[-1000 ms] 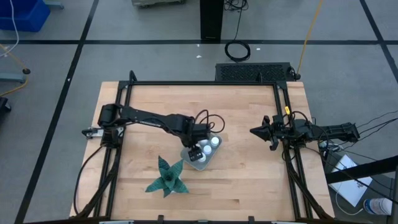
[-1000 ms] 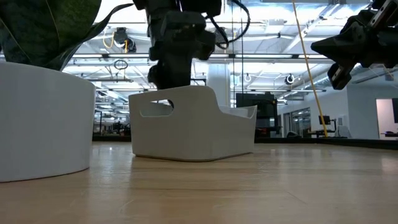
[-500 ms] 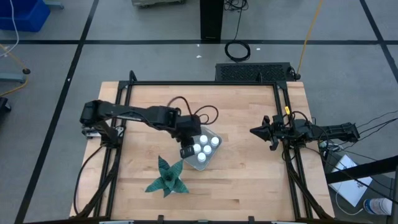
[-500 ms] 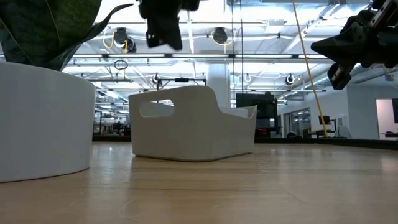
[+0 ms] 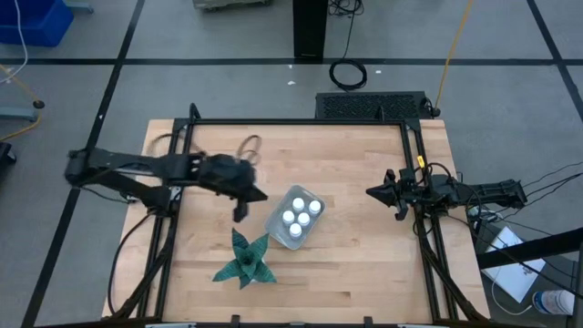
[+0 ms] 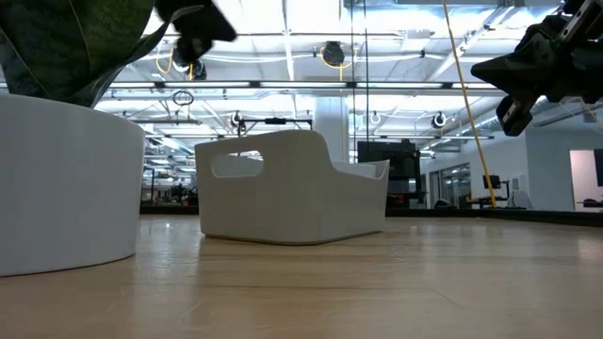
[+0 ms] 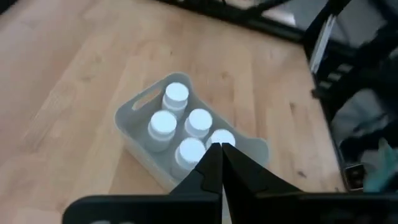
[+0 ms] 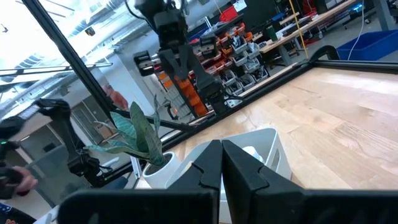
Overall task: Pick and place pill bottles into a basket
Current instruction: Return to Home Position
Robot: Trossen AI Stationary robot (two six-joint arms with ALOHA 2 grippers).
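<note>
The basket (image 5: 275,224), a pale tray with rounded corners, rests flat on the wooden table near its middle. Several white-capped pill bottles (image 5: 299,217) stand upright inside it, and the left wrist view shows them too (image 7: 163,124). My left gripper (image 5: 240,210) is shut with nothing in it. It hangs above the table just left of the basket, high in the low view (image 6: 200,23). My right gripper (image 5: 370,192) is shut with nothing in it. It hovers near the table's right edge, clear of the basket (image 8: 264,146).
A green spiky plant (image 5: 244,260) in a white pot (image 6: 66,184) stands near the table's front edge, just left of and nearer than the basket. Bare wood lies between the basket and my right gripper. A black frame (image 5: 296,122) borders the table.
My left gripper has risen out of the basket and drawn back toward the table's left edge, the arm folding away. The bottles stay upright in the basket, which has not moved. My right arm has kept still.
</note>
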